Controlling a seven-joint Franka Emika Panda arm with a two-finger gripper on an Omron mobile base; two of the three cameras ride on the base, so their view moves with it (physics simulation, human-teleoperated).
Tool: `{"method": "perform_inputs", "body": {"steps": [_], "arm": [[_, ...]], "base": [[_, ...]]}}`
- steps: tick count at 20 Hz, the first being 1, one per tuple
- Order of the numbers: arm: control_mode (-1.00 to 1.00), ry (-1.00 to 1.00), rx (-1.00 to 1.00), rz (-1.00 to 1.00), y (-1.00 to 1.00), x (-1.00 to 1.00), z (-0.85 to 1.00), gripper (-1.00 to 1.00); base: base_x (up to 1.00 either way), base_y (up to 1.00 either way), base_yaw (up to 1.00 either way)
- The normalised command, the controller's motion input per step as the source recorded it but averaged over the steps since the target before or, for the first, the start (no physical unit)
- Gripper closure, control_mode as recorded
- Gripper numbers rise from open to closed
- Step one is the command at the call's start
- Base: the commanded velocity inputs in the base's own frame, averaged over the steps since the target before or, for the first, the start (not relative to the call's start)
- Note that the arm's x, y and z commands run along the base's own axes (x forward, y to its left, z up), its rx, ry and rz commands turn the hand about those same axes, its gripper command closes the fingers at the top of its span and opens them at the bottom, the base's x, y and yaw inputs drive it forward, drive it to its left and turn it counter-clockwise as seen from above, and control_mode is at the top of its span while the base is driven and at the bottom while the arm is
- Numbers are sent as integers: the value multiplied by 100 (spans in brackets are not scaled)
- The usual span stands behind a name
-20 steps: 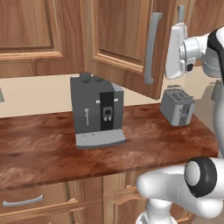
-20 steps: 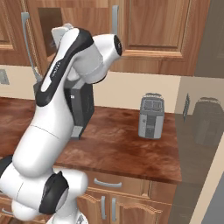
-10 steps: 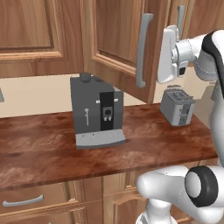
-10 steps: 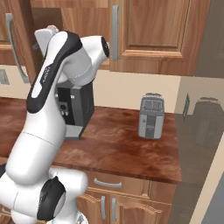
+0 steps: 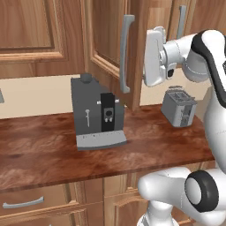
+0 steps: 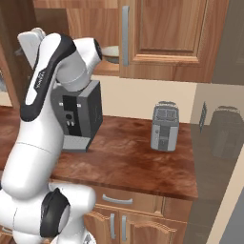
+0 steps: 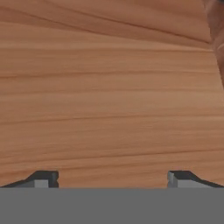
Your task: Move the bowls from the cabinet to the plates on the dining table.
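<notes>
Left base view: the cabinet door at upper centre stands further open than a second ago, pushed by the white hand. The gripper has its jaws wide, empty, facing bare wood. A pale bowl waits on the shelf, now reachable.

Brown wood cabinet door ajar; a bowl rests inside.

Raised arm, fingers wide apart, empty
</notes>
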Motion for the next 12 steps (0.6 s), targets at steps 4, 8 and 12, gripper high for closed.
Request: {"method": "perform_inputs", "body": {"steps": [4, 8, 12], "arm": [[-100, 0, 0, 12, 59, -10, 0, -100], [-100, -1, 0, 11, 52, -10, 0, -100], [-100, 0, 0, 9, 33, -2, 0, -100]], "base": [[0, 0, 0], [0, 0, 0], [0, 0, 0]]}}
